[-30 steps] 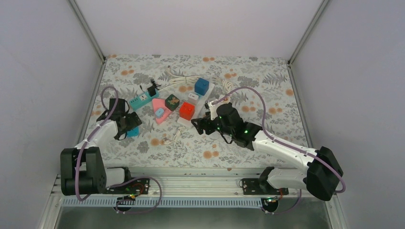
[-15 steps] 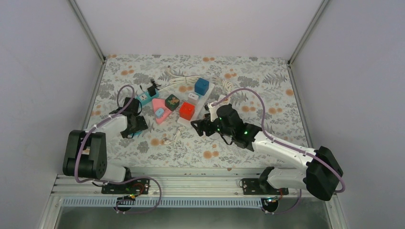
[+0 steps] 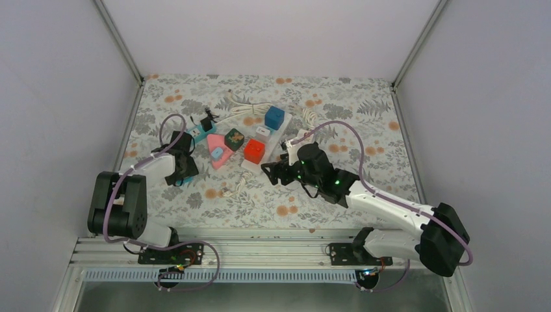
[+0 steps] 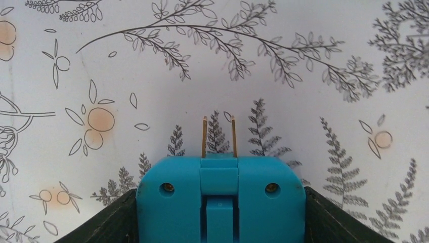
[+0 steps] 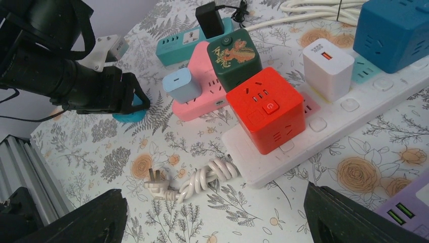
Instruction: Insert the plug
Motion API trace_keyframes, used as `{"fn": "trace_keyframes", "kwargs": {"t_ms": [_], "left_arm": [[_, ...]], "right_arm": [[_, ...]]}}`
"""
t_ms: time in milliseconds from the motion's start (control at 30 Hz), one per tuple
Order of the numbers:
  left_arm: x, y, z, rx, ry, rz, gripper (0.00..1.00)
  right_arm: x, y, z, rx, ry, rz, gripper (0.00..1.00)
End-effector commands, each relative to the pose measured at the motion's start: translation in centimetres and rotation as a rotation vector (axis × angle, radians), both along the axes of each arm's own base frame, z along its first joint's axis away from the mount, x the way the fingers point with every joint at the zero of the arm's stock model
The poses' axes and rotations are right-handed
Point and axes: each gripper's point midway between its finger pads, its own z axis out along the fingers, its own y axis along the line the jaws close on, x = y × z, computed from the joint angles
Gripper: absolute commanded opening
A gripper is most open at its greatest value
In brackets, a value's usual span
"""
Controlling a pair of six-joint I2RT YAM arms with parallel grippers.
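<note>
The plug is a blue block with two brass prongs that point away over the flowered cloth. It sits between the dark fingers of my left gripper, and both fingers press its sides. In the right wrist view the plug shows under the left gripper, low on the cloth. The top view has that gripper left of the pink power strip. My right gripper hangs open over a coiled white cord, holding nothing.
A teal strip carries a black adapter. The long white strip holds a red cube, a white charger and a blue cube. A green cube sits on the pink strip. A purple strip lies at the right.
My left gripper has shifted a little right toward the strips and its jaws have narrowed onto the blue plug. The right arm has barely moved.
</note>
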Motion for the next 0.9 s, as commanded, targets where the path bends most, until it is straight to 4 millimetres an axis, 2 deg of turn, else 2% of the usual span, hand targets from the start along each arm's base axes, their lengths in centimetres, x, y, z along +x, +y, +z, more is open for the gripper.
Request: {"fn": "trace_keyframes", "kwargs": {"t_ms": [0,200,267,333,433,500,567,667,800,867], "left_arm": [[1.2,-0.5,2.5,0.039,-0.062,-0.03,0.61],[4.2,-2.2,8.8,0.047,-0.209,-0.105,0.6],[5.6,-3.5,12.1,0.038,-0.298,-0.155,0.6],[6.6,-5.9,15.2,-0.008,-0.388,-0.253,0.61],[7.6,-10.4,20.9,-0.1,-0.56,-0.437,0.61],[7.7,-13.4,24.5,-0.161,-0.668,-0.563,0.61],[7.3,-16.2,27.2,-0.223,-0.752,-0.692,0.61],[6.3,-19.8,29.4,-0.294,-0.852,-0.866,0.61],[4.6,-24.1,30.4,-0.327,-0.917,-1.072,0.59],[2.7,-26.6,31.1,-0.311,-0.952,-1.203,0.58]], "right_arm": [[0.6,-0.9,0.8,0.028,-0.013,-0.069,0.9],[2.0,-2.3,-0.8,0.0,0.063,-0.201,0.9],[1.8,-2.6,-0.9,0.012,0.077,-0.217,0.9],[1.7,-3.0,-0.5,0.031,0.082,-0.229,0.9],[1.5,-3.8,0.4,0.058,0.082,-0.248,0.9],[1.2,-3.7,1.5,0.083,0.081,-0.22,0.9],[0.7,-3.6,2.6,0.096,0.072,-0.186,0.9],[0.0,-4.1,4.1,0.103,0.071,-0.175,0.9],[-1.1,-5.1,6.6,0.163,0.081,-0.185,0.9],[-1.8,-5.3,8.2,0.217,0.092,-0.175,0.9]]}}
